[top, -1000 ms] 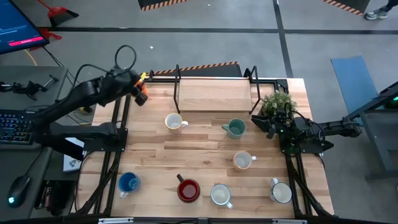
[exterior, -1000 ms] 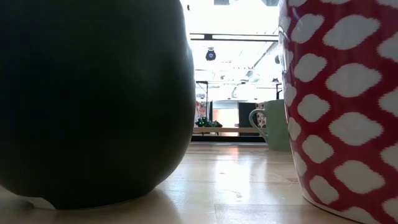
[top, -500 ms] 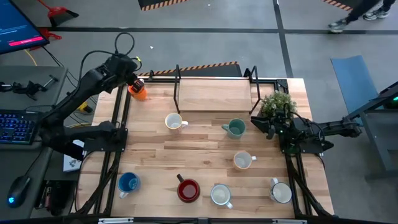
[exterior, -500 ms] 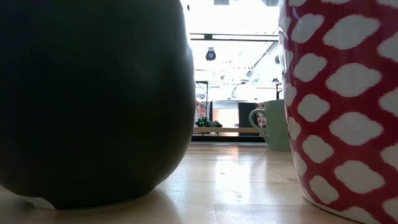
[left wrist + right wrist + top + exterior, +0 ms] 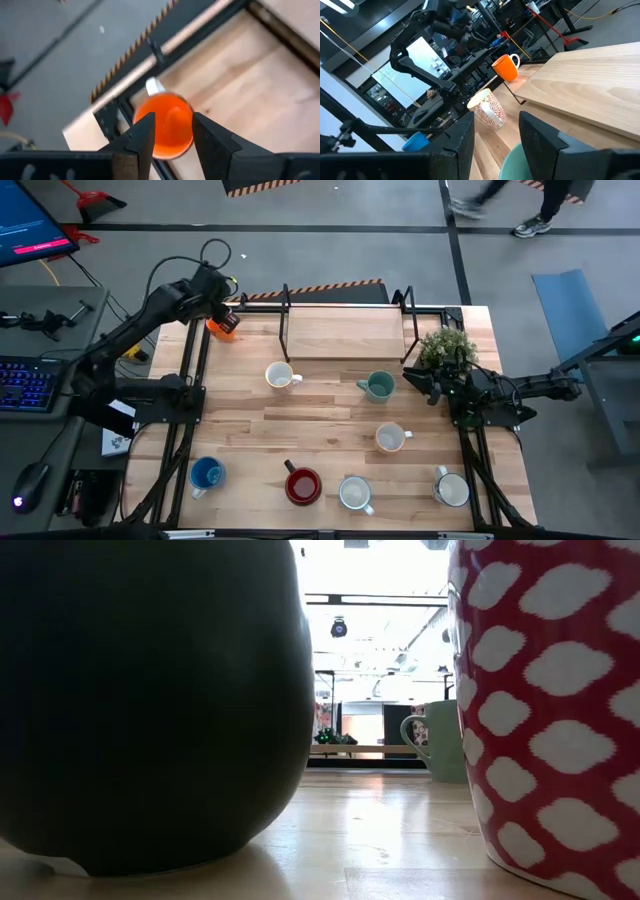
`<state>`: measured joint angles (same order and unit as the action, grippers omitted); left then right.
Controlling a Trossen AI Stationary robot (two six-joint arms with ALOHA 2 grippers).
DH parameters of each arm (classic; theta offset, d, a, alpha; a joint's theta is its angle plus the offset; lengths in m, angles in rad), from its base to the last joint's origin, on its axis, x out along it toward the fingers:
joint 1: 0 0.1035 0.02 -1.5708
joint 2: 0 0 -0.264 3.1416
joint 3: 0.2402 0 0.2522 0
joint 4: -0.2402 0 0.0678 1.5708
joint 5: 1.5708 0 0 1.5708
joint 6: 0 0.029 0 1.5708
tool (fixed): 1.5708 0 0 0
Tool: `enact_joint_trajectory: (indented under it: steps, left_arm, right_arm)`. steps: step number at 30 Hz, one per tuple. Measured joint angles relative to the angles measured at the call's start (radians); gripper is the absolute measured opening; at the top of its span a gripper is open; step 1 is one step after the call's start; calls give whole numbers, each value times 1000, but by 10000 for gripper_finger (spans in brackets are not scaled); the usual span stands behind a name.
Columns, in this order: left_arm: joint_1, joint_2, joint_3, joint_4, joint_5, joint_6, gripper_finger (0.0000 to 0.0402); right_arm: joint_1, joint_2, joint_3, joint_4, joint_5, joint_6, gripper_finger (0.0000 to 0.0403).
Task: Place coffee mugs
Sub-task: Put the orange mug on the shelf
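Left gripper (image 5: 172, 131) hovers right over the orange mug (image 5: 222, 327) with its jaws apart. From the wrist camera you look down into the mug past both fingertips, and it spans wider than the gap, so I read it as standing free, not clamped. In the right wrist view it also stands upright on its own.

The orange mug sits just off the left end of the raised board (image 5: 345, 332), on the table's corner with its handle toward the frame rail. My guess is that's its drop spot, and the part-open jaws fit a release or a straight lift-off.

Right gripper (image 5: 418, 376) waits just off the board's right end, beside the potted plant (image 5: 447, 345). It is open with nothing in it, parked clear of the mug field.

Count for you:
- Eight mugs in all.
- One at the board's left end: the orange one.
- Seven on the operator side of the board:
  - white mug (image 5: 281, 376) and teal mug (image 5: 379, 386), nearest it
  - cream mug (image 5: 390, 438), farther out
  - blue mug (image 5: 206, 473), dark red mug (image 5: 302, 486), second white mug (image 5: 355, 493) and grey mug (image 5: 451, 489), farthest from it, in a row
- One plant, one board, two arms.

The spread looks deliberate: no two mugs touch, so the jaws can straddle any of them.
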<state>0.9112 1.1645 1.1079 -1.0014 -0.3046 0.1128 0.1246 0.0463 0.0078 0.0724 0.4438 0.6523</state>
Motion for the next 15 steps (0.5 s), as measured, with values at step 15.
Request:
enact_joint_trajectory:
  steps: [15]
  left_arm:
    - [33, 198, 0, -58, 36, -36, 246]
  right_arm:
    - [0, 0, 0, 5, 0, 43, 135]
